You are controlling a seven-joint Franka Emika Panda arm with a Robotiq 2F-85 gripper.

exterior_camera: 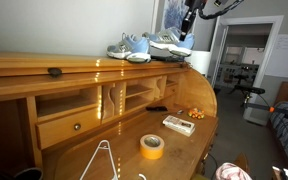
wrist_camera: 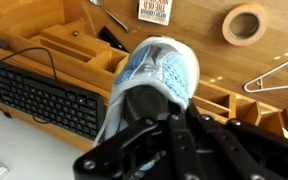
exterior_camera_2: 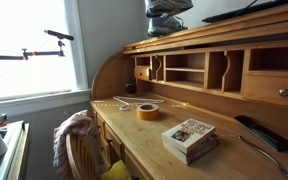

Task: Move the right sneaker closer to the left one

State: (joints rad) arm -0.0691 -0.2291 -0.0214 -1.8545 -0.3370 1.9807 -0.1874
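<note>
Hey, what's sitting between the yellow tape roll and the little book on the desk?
Nothing. The desktop between the yellow tape roll and the book is bare wood, as both exterior views show.

A wooden roll-top desk (exterior_camera: pixel 44 68) fills both exterior views. On its writing surface lies a yellow tape roll (exterior_camera: pixel 152 146), flat, also visible at the upper right of the wrist view (wrist_camera: pixel 246 24). A printed book (exterior_camera: pixel 178 124) lies near the roll, apart from it; in an exterior view it sits in the lower right foreground (exterior_camera_2: pixel 189 137). A white wire hanger (exterior_camera: pixel 104 160) lies at the lower centre. A dark remote (exterior_camera_2: pixel 259 132) rests at the right edge. A black keyboard (wrist_camera: pixel 39 95) occupies the left of the wrist view. A window (exterior_camera_2: pixel 29 50) is at upper left, and a chair draped with cloth (exterior_camera_2: pixel 74 140) stands at lower left.
</note>
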